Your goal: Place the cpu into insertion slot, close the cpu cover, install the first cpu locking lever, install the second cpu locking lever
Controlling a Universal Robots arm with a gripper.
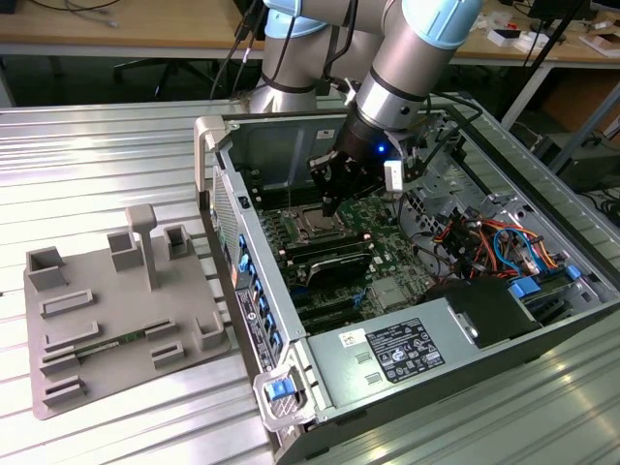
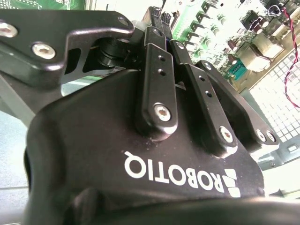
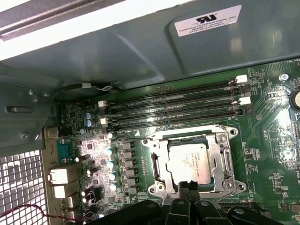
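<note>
Your gripper was clenched: its two black fingertips were pressed side by side, and nothing was pinched between them. It hung at one edge of the cpu cover, tips pointing down at the frame's rim. Just beside those tips lay the cpu, seated flat in the insertion slot with the cover's silvery frame lying around it. The chip was square, with a pale silver-grey top and fine dark print. Past it ran the long black memory slots on the green board — and in the exterior view your arm reached down into the open computer case.
</note>
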